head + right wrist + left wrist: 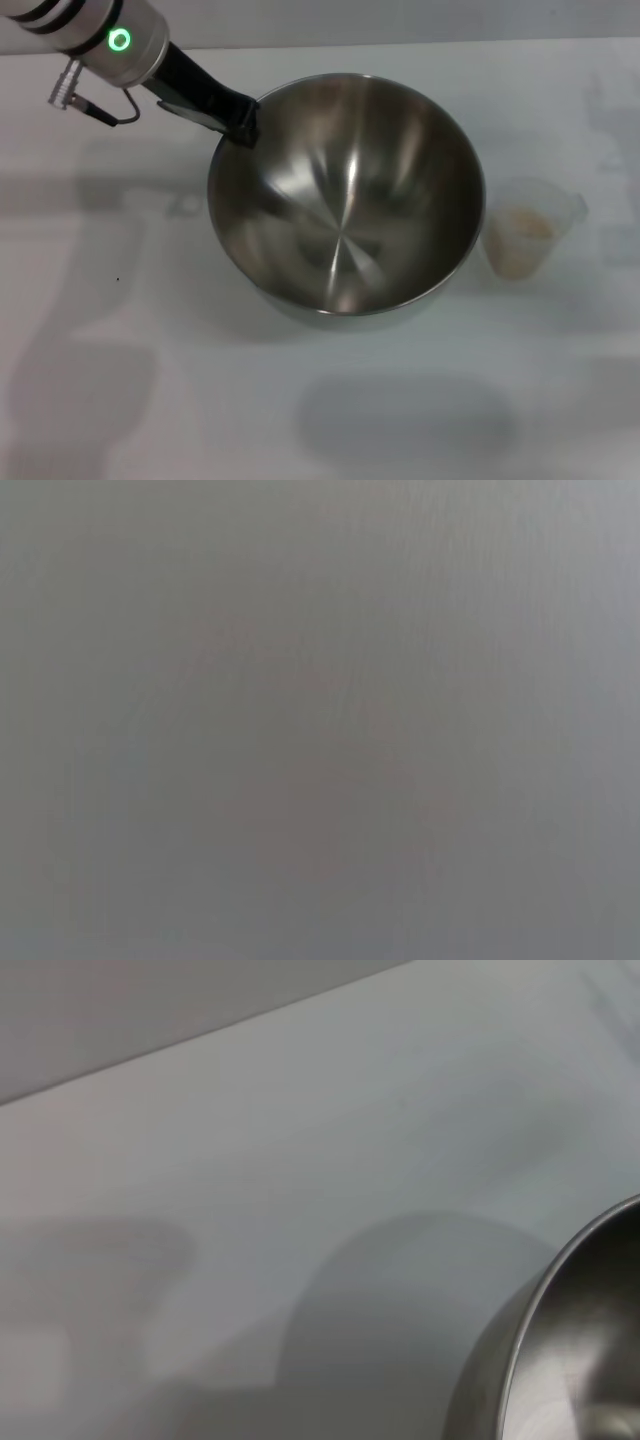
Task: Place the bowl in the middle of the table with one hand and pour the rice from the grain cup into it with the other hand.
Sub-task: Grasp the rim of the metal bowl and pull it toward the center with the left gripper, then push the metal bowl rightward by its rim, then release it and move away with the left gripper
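A large steel bowl [345, 195] fills the middle of the head view. It looks lifted off the white table [120, 330], since its shadow falls on the tabletop nearer to me. My left gripper [241, 122] reaches in from the far left and is shut on the bowl's far-left rim. The inside of the bowl is bare. To its right a small clear grain cup [527, 240] stands upright on the table, holding pale rice [527, 226]. In the left wrist view the bowl's rim [545, 1340] shows over the table. My right gripper is out of view.
The table's far edge [400, 45] runs across the top of the head view. The right wrist view shows only a plain grey surface.
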Tool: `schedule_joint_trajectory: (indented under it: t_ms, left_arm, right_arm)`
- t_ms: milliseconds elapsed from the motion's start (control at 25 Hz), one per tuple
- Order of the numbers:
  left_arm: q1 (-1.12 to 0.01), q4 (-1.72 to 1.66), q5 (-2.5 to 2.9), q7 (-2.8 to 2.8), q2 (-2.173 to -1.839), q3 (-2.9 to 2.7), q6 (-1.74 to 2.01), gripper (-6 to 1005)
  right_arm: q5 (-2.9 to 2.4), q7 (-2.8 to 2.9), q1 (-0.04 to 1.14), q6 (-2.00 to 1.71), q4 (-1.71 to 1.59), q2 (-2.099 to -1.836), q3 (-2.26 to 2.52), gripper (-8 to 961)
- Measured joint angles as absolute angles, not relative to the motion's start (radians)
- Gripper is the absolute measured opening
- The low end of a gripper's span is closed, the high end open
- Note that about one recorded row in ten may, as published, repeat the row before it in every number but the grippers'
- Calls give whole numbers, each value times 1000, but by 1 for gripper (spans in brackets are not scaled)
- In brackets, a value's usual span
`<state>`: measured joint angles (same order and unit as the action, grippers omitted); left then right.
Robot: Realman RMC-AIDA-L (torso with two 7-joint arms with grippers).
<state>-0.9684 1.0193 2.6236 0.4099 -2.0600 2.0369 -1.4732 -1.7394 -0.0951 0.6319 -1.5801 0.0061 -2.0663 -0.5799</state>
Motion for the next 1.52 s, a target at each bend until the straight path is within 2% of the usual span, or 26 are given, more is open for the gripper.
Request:
schedule_joint_trajectory:
  t_ms: [640,1520]
  left_arm:
    - [-1075,797,2622,458,-2063,2025,-1346,43]
    - [-1081,740,2635,460,-2063,1994,-1279,46]
  right_arm:
    - [-1739,-95,632,-1580,6,-2066,-580,509]
    - [-1739,-95,632,-1581,6,-2066,-580,511]
